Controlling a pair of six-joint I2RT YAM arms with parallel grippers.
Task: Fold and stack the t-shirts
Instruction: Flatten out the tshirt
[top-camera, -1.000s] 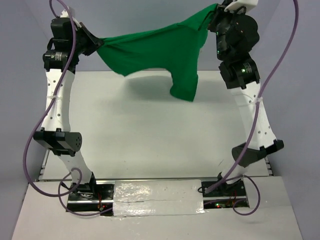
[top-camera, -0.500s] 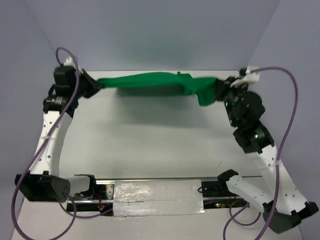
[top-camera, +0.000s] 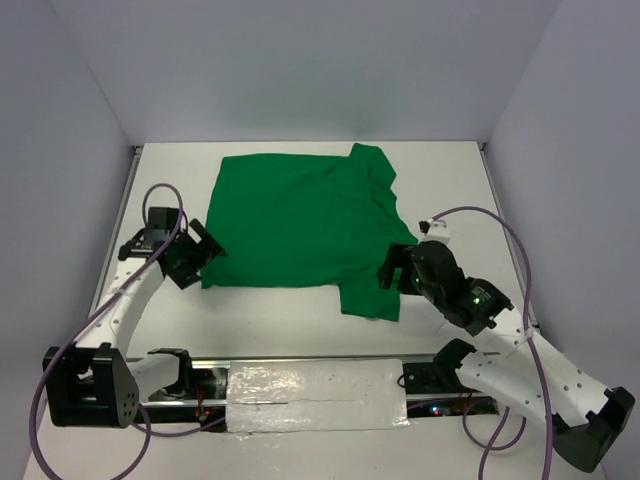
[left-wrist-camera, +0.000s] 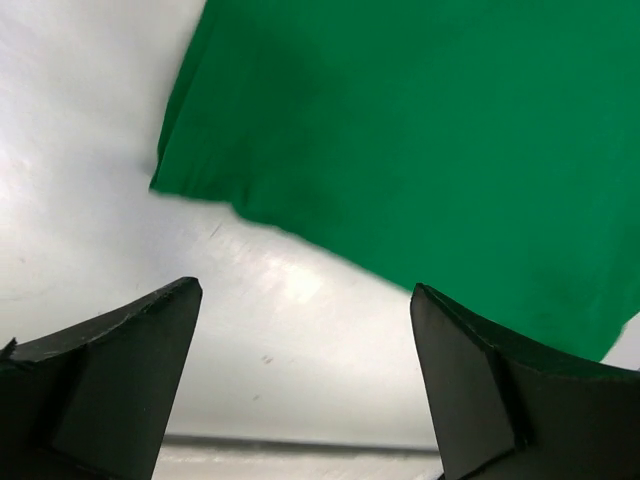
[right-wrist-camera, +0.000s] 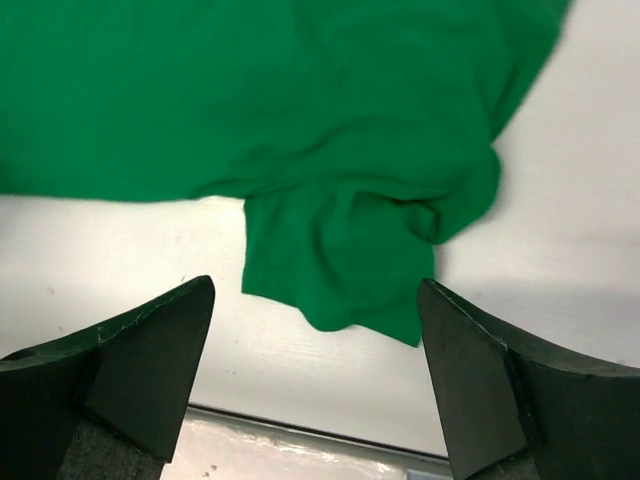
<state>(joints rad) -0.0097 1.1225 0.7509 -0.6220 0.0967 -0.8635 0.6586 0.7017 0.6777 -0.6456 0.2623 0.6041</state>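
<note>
t-shirt (top-camera: 295, 220) lies spread out on the table (top-camera: 300, 330), on the far-centre part of the surface, mostly flat, slight rumpling along its right side. one sleeve (top-camera: 370, 295) sticks out toward the near edge at the shirt's near-right corner

left gripper (left-wrist-camera: 305, 288): jaws wide apart, nothing between them, low over the table just beside the shirt's near-left corner; wrist view shows bare table between fingertips and cloth edge

right gripper (right-wrist-camera: 316, 283): jaws wide apart, holding nothing, just beside the shirt's right edge by the sleeve; cannot tell whether a finger touches the cloth
</note>
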